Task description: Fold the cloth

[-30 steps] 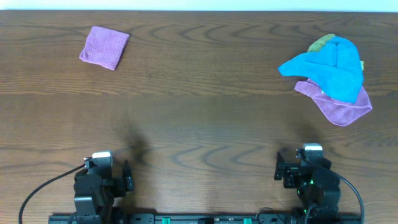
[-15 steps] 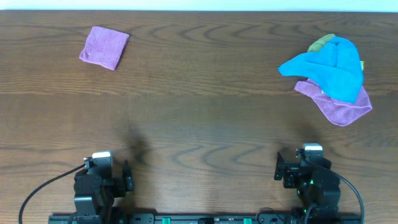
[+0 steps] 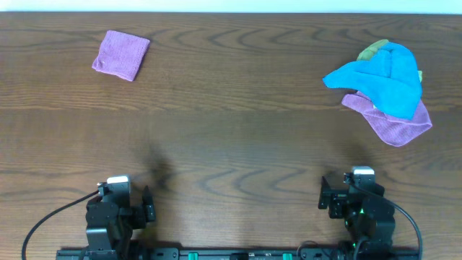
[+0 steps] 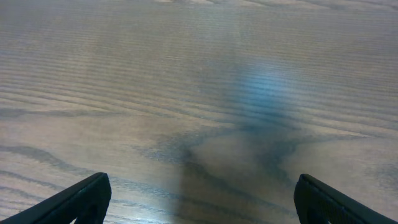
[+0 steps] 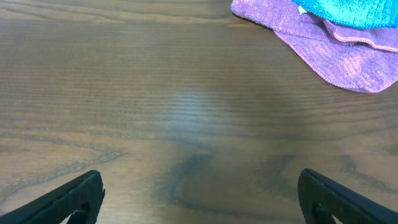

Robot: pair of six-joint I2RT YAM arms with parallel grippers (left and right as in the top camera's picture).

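Observation:
A loose pile of cloths lies at the far right of the table: a blue cloth [image 3: 386,79] on top, a purple cloth [image 3: 393,124] under it, and a bit of green cloth [image 3: 372,49] at the back. The purple cloth [image 5: 329,46] and blue cloth [image 5: 348,11] also show at the top of the right wrist view. A folded purple cloth [image 3: 121,55] lies at the far left. My left gripper [image 4: 199,202] is open and empty over bare wood near the front edge. My right gripper [image 5: 199,199] is open and empty, well short of the pile.
The brown wooden table [image 3: 231,137] spans the whole view. Both arm bases sit at the front edge, the left arm [image 3: 112,213] and the right arm [image 3: 361,209].

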